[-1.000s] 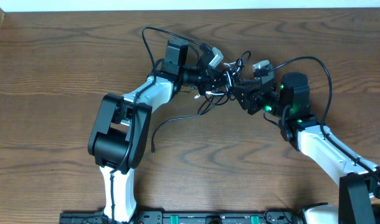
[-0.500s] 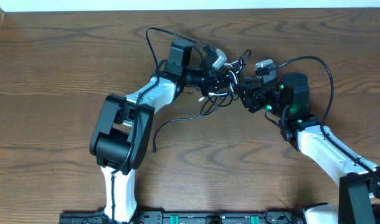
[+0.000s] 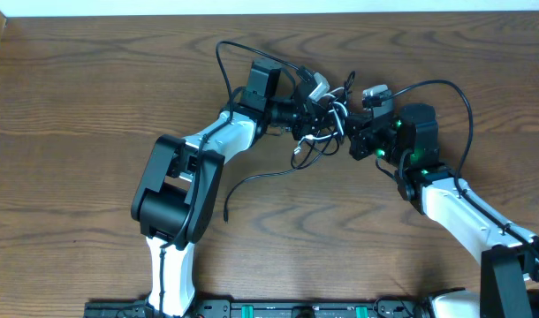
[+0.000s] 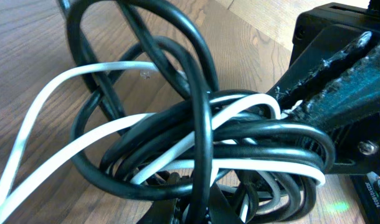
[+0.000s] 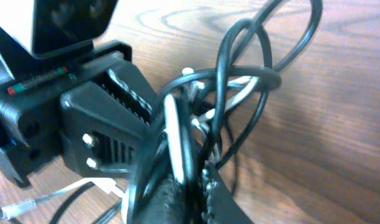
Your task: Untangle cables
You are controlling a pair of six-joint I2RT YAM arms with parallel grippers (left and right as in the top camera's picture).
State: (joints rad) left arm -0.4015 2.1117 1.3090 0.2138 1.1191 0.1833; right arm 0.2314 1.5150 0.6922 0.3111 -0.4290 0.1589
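The cables (image 3: 328, 122) are a knot of thin black cords and one white cord, held up between both grippers at the table's far middle. My left gripper (image 3: 312, 113) comes in from the left and is shut on the knot. In the left wrist view the black and white loops (image 4: 196, 143) fill the frame above my left gripper (image 4: 199, 208). My right gripper (image 3: 347, 134) meets the knot from the right. In the right wrist view, that gripper (image 5: 191, 186) is shut on the white cord and black strands (image 5: 240, 87). The two grippers nearly touch.
One black cable tail (image 3: 252, 181) trails from the knot down across the wooden table (image 3: 93, 106) toward the left arm's base. A small white plug end (image 5: 19, 206) hangs from the knot by the left gripper. The table's far edge (image 3: 269, 12) runs close behind the knot.
My right gripper has closed on the cables. The left gripper and the knot have shifted slightly right, dragging the loose black tail along the table.
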